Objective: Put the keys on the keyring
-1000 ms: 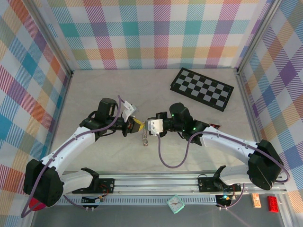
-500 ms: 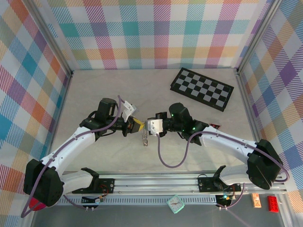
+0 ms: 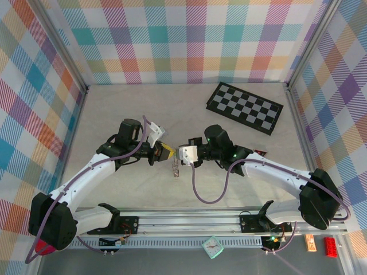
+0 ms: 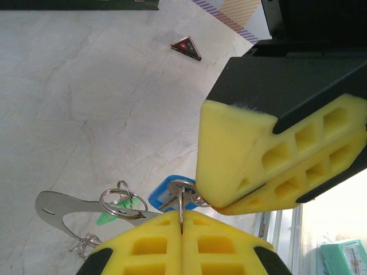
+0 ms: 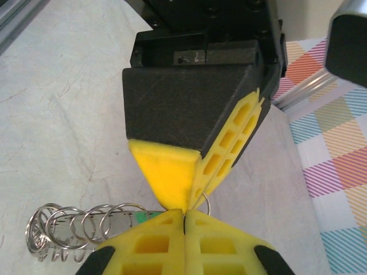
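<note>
Now, thin grey keyring [image 4: 57, 207] fringed with silvery loops [image 5: 66, 229], blue-headed key [image 4: 163, 198] alongside

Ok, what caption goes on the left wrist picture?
Both the left pincer and right pincer pinch one small ring.

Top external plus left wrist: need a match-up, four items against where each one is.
1 chequered board
2 teal clock
3 small split ring
4 red and black triangle

A pinched by left claw and right claw
B on the table beside the right arm
C far right corner of the table
D near edge, in front of the rail

Pairs: 1-C, 2-D, 3-A, 4-B
</note>
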`<act>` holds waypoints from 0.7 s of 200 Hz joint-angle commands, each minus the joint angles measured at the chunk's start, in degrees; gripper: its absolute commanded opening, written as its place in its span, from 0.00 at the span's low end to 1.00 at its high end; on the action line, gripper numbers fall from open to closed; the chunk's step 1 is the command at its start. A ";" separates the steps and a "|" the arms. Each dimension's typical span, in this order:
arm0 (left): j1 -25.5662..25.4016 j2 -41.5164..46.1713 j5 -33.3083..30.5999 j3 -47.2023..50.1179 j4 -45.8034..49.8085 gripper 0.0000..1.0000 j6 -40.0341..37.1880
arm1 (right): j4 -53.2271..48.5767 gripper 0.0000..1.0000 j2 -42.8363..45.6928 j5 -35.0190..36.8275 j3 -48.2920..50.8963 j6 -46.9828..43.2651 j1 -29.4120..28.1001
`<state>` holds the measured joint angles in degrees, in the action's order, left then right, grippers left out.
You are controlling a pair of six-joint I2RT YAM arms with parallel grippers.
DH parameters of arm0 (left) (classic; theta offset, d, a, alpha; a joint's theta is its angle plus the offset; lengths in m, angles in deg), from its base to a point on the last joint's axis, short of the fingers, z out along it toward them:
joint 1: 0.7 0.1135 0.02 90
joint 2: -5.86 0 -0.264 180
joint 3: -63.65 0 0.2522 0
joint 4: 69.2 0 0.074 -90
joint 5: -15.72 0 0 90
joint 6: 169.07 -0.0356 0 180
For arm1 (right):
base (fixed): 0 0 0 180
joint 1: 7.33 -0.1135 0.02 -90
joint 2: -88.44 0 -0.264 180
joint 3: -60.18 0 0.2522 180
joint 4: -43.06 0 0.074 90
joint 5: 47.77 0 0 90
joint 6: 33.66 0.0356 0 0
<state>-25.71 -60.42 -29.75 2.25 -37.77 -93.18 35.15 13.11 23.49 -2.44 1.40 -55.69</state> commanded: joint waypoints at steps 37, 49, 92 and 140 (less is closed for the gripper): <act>-0.28 0.40 2.11 -1.66 -1.24 0.00 0.84 | 5.54 0.00 0.34 2.22 0.26 0.45 0.02; -0.30 0.28 2.05 -1.66 -1.24 0.00 0.85 | 6.64 0.00 0.53 2.81 0.50 0.44 0.03; -0.30 0.36 2.18 -1.65 -1.24 0.00 0.91 | 5.70 0.00 0.11 1.74 0.15 0.45 0.02; -0.30 0.42 1.94 -1.63 -1.28 0.00 0.91 | 2.11 0.00 -0.08 -0.65 -0.74 0.36 0.02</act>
<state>-25.71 -60.42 -29.73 2.25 -37.77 -93.16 39.06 13.13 25.68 -2.42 1.42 -55.69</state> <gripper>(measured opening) 0.045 0.048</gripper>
